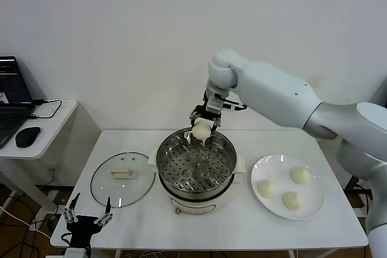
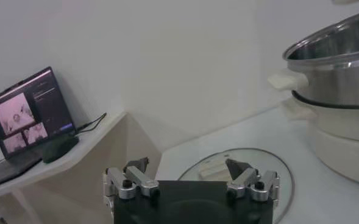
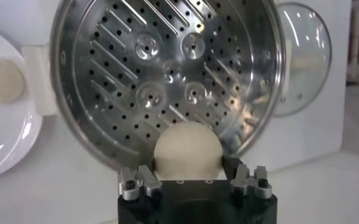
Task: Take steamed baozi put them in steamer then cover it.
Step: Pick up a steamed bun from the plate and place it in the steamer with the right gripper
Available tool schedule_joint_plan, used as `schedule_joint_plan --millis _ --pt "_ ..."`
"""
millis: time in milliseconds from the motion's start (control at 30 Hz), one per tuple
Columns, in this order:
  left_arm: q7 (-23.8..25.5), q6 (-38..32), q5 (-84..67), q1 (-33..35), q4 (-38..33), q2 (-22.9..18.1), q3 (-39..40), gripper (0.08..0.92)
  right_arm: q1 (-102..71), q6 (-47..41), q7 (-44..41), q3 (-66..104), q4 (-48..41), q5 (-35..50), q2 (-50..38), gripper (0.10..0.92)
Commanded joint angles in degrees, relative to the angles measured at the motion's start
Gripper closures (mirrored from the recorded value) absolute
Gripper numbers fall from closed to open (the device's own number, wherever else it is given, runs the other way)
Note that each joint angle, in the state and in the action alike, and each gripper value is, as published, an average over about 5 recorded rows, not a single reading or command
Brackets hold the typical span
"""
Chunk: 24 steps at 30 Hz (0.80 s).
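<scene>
My right gripper (image 1: 201, 131) is shut on one cream-white steamed baozi (image 1: 201, 129), held just above the far rim of the steamer (image 1: 196, 167). In the right wrist view the baozi (image 3: 186, 149) sits between the fingers, over the edge of the bare perforated tray (image 3: 167, 73). Three more baozi (image 1: 266, 188) (image 1: 300, 175) (image 1: 292, 200) lie on a white plate (image 1: 314, 206) to the steamer's right. The glass cover (image 1: 123, 178) lies flat on the table left of the steamer. My left gripper (image 1: 88, 217) hangs open at the table's front left corner, holding nothing, just short of the cover (image 2: 270, 164).
A side table (image 1: 54, 119) at the far left carries a laptop (image 1: 13, 101) and a mouse (image 1: 27, 136). The white wall stands close behind the table. The steamer's handle and base (image 2: 337, 122) rise well to the right of the left gripper (image 2: 187, 167).
</scene>
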Motion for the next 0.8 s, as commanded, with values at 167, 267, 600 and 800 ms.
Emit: schedule_joint_plan --millis 167,267,600,800 --pt "0.2 0.1 0.1 -0.1 0.0 -0.1 0.5 0.177 -4.2 1.1 1.5 -0.3 -3.7 -1.6 2.3 0.355" --pt "0.3 0.0 0.2 -0.1 0.1 0.0 0.6 0.177 -5.4 0.8 3.1 0.2 -4.7 -2.2 2.7 0.355" --pt "0.2 0.0 0.3 -0.4 0.8 -0.4 1.0 0.177 -7.2 0.3 6.3 2.1 -8.5 -4.4 4.2 0.355" --pt "0.2 -0.1 0.7 -0.7 1.2 -0.8 2.1 0.177 -7.3 -0.2 6.6 2.2 -10.1 -4.5 5.0 0.355"
